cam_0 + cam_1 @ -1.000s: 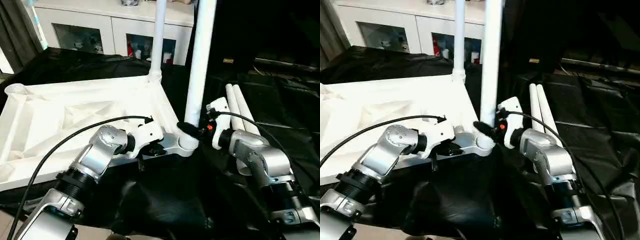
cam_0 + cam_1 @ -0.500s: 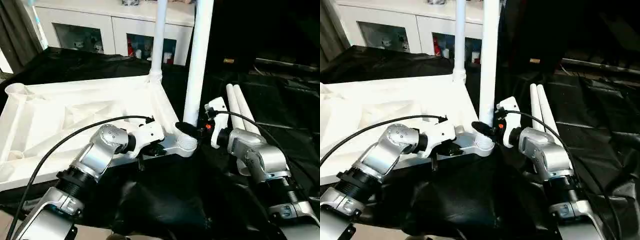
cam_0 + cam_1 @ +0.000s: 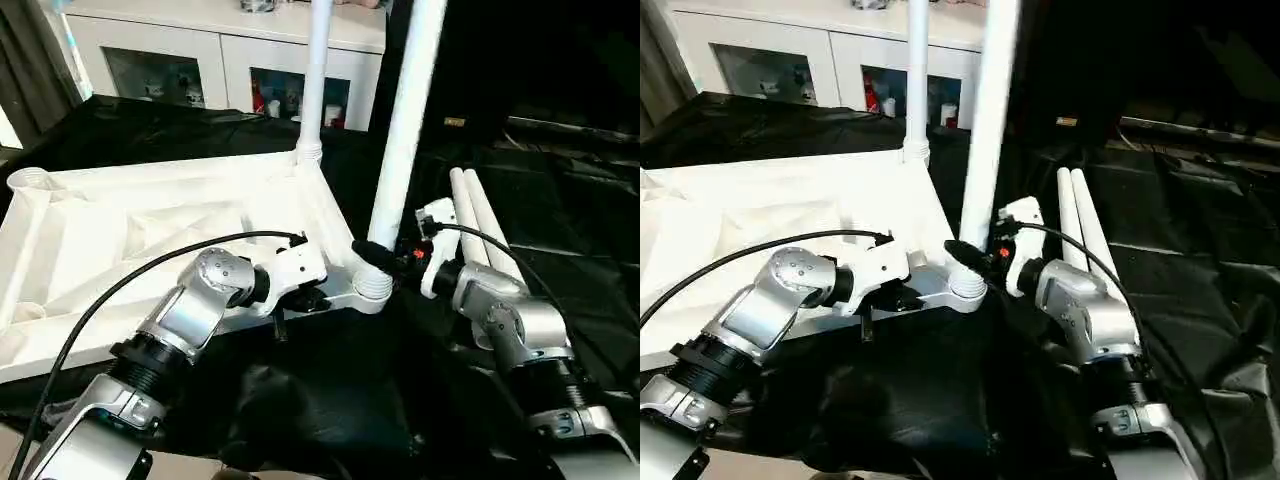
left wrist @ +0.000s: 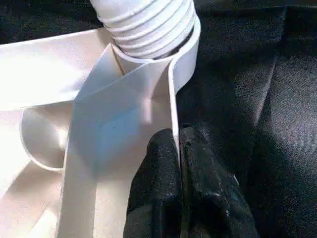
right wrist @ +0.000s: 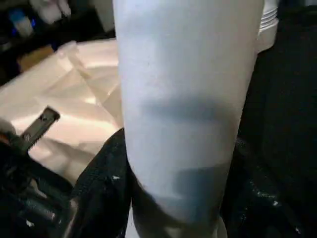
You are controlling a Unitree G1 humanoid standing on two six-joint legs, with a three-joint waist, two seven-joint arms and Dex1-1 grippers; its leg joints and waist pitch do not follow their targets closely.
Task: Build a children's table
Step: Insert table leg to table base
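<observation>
The white table top (image 3: 120,230) lies upside down on black cloth, ribbed underside up. One white leg (image 3: 312,80) stands in its far right corner socket. A second leg (image 3: 400,150) stands in the near right socket (image 3: 372,285), leaning a little to the right. My right gripper (image 3: 378,255) is shut on this leg just above the socket, and the leg (image 5: 183,99) sits between its black fingers (image 5: 106,188). My left gripper (image 4: 177,136) is shut on the top's thin rim wall (image 4: 173,89) beside that socket. Two loose legs (image 3: 478,225) lie to the right.
A white cabinet with glass doors (image 3: 200,60) stands at the back. Black cloth (image 3: 560,200) covers the work surface. An open corner socket (image 3: 28,180) is at the top's far left. A black cable (image 3: 120,290) loops over my left forearm.
The upper end of the leg in my right gripper has swung a little to the right. My left gripper has stayed on the rim.
</observation>
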